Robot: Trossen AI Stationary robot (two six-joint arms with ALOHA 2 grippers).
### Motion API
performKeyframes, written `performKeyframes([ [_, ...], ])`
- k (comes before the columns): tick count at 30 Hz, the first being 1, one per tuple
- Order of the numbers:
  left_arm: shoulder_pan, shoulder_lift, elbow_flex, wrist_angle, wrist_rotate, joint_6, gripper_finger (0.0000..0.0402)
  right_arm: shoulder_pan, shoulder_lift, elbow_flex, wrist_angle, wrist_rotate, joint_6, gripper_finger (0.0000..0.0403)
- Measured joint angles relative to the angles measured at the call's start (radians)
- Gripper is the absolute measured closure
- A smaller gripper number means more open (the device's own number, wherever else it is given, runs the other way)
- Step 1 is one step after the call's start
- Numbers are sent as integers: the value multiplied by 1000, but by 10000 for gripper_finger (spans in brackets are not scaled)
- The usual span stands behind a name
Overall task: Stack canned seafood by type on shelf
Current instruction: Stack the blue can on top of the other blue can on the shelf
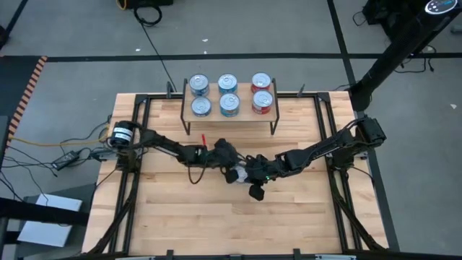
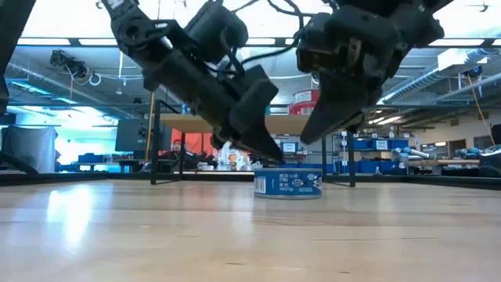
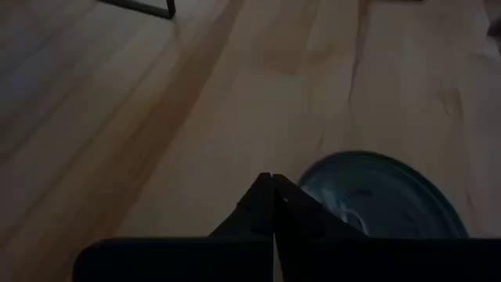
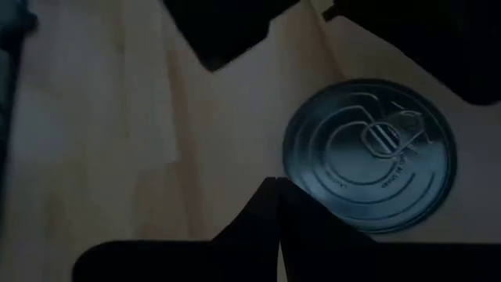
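Observation:
A dark-blue-labelled can (image 2: 288,182) stands upright on the tabletop at mid-table, its silver pull-tab top (image 4: 368,153) up. My left gripper (image 2: 272,157) is shut, slanting down from the table's left, its tips at the can's left top edge. My right gripper (image 2: 309,139) is shut and hangs just above the can, coming from the right. The shelf (image 1: 244,94) stands at the far edge with several cans on its board, in pairs: blue (image 1: 199,85), teal (image 1: 228,84) and red (image 1: 261,81). My left gripper's shut fingertips (image 3: 272,184) stand right beside the can's rim (image 3: 313,184), slanting down from the table's left. I cannot tell whether they touch it. The can rests flat on the table.
Black rails (image 1: 137,166) run along the tabletop's left and right sides. The shelf's thin black legs (image 1: 189,126) stand on the table behind the can. Bare wood (image 1: 231,224) lies toward the near edge. Both arms meet closely at mid-table.

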Motion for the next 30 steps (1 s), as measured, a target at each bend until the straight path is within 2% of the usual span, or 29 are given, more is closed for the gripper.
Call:
performKeyframes([
  [8,39,52,0,28,83,54,400,2,85,0,39,-30,-19,394],
  [17,20,85,1,38,95,50,400,-15,133,1,53,-57,-15,394],
  [30,-10,87,1,30,113,57,401,-17,42,0,28,-33,60,394],
])
